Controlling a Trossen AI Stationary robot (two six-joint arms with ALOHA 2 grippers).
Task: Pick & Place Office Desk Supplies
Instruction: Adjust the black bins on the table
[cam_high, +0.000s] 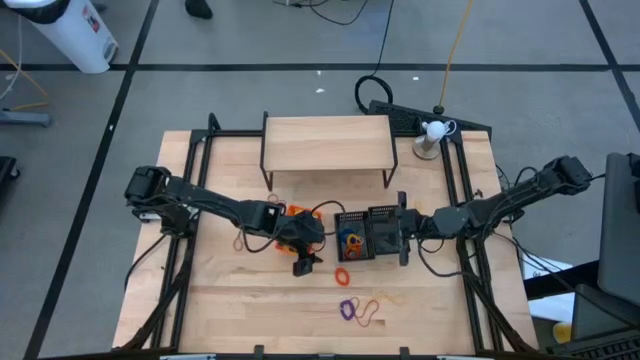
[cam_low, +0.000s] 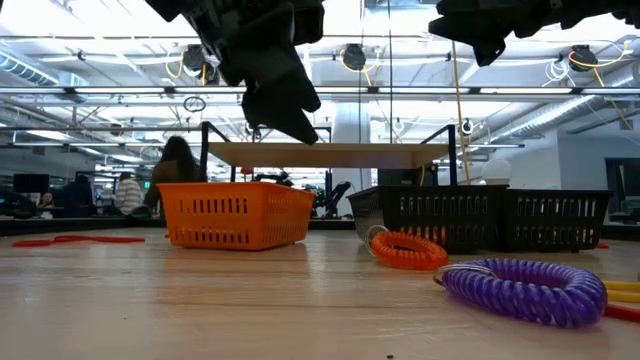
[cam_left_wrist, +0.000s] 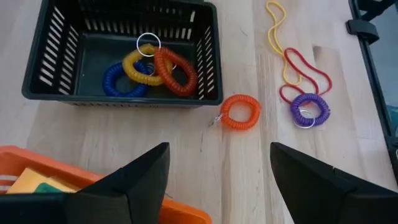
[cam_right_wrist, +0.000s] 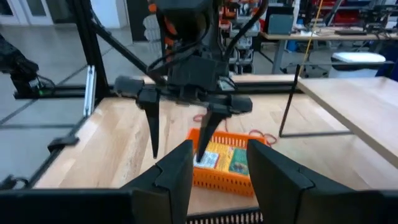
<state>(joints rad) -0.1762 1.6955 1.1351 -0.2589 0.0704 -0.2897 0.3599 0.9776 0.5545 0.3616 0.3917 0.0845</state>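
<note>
A: I log an orange tray (cam_left_wrist: 37, 165) and a black mesh tray (cam_left_wrist: 56, 93) holding blue, yellow and red coils.

B: I note an orange coil (cam_left_wrist: 240, 112) and a purple coil (cam_left_wrist: 310, 109) on the pale wood counter (cam_left_wrist: 155, 134).

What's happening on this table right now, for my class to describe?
Two robot arms are sorting desk supplies. The left end effector hangs open above the orange tray, which holds crayon boxes. The right end effector hangs above the black mesh trays, empty. One black tray already holds blue, yellow and red coil loops. An orange coil, a purple coil and thin rubber bands lie loose on the table.
</note>
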